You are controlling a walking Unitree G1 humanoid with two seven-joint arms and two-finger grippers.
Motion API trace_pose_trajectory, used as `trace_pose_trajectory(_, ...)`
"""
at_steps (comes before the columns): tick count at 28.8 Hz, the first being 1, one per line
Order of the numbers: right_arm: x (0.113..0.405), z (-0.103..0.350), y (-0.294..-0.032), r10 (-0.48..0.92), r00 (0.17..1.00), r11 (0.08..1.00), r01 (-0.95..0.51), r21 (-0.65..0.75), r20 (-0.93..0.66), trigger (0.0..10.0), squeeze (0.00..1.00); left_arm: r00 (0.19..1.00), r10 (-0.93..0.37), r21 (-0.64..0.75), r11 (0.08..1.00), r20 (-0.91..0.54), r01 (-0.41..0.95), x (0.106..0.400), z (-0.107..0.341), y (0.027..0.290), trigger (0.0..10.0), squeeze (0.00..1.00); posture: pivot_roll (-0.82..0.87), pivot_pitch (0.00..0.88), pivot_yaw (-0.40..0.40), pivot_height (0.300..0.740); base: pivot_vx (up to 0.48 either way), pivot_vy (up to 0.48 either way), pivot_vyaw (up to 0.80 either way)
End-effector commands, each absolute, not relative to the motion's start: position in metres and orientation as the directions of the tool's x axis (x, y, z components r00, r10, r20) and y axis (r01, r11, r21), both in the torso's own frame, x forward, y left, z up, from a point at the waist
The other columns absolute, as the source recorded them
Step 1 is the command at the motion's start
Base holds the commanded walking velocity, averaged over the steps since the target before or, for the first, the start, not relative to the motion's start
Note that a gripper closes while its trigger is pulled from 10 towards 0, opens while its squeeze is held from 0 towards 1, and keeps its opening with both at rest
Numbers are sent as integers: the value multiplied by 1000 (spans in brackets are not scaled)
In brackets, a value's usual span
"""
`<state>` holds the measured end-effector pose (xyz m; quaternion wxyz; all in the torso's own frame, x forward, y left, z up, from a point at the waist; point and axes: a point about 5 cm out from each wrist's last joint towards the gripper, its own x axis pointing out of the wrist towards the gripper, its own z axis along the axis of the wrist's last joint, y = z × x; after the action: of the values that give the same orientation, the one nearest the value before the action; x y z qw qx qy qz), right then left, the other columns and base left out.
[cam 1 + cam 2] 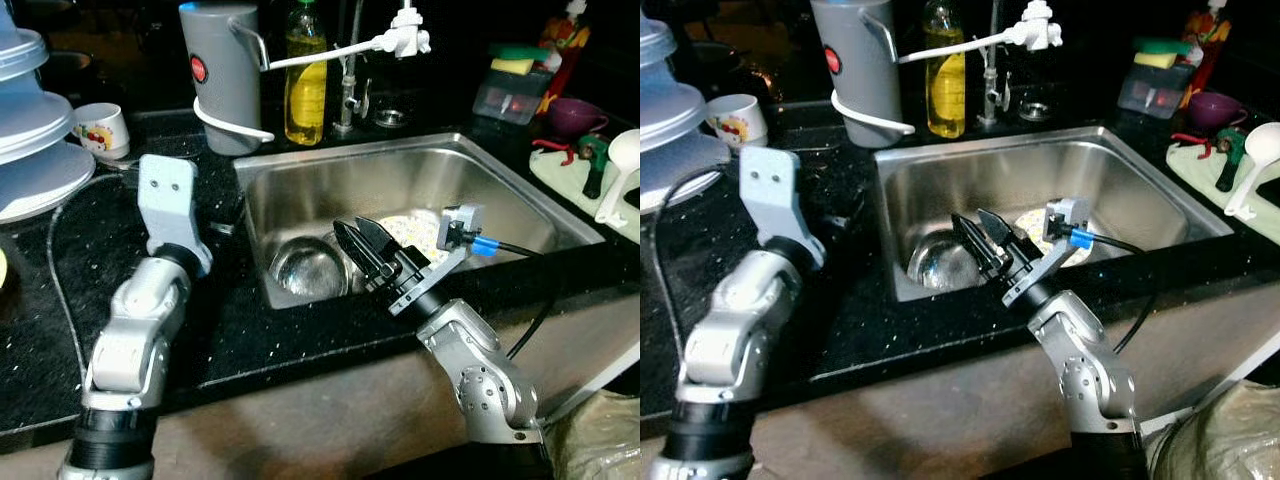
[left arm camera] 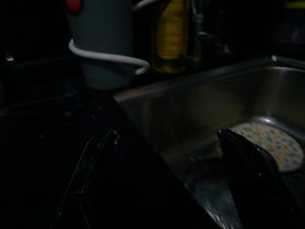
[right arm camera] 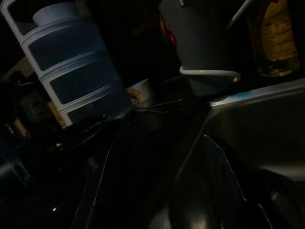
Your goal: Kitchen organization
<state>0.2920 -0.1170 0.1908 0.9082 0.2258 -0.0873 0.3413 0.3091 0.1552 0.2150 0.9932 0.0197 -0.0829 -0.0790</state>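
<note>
A steel sink (image 1: 340, 152) is set into the black counter. In its basin lie a steel bowl (image 1: 306, 270) and a plate with a dotted pattern (image 1: 420, 232). My right gripper (image 1: 350, 225) hangs over the basin's front, open and holding nothing, its tips just above the bowl's right rim. My left gripper (image 2: 169, 136) is open over the counter left of the sink, level with the sink's left rim. Its grey camera mount (image 1: 165, 195) hides the fingers in the eye views.
A grey dispenser jug (image 1: 222, 75), a yellow oil bottle (image 1: 305, 85) and the tap (image 1: 348, 90) stand behind the sink. A mug (image 1: 102, 128) and stacked blue containers (image 1: 30, 120) are at the left. A board with a white ladle (image 1: 618, 175) lies at the right.
</note>
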Motion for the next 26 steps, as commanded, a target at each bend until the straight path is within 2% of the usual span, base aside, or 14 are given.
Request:
trace_pose_trajectory(1, 293, 190, -118, 573, 760, 675, -649, 350, 305, 10000, 0, 974, -163, 56, 986, 156, 156, 306, 215, 152, 10000, 0, -38, 0, -31, 740, -307, 0, 0)
trace_pose_trajectory(15, 288, 179, -125, 564, 780, 696, -625, 353, 270, 10000, 0, 976, -172, 82, 983, 132, 163, 287, 207, 150, 10000, 0, -48, 0, -34, 740, -311, 0, 0)
trace_pose_trajectory(19, 284, 172, -121, 591, 773, 705, -634, 318, 232, 10000, 0, 977, -163, 83, 985, 136, 153, 282, 203, 151, 10000, 0, -48, 0, -36, 740, -135, 0, 0)
trace_pose_trajectory(26, 281, 167, -123, 622, 755, 698, -654, 291, 208, 10000, 0, 984, -127, 85, 990, 125, 117, 276, 195, 155, 10000, 0, -46, 0, -45, 740, 0, 0, 785)
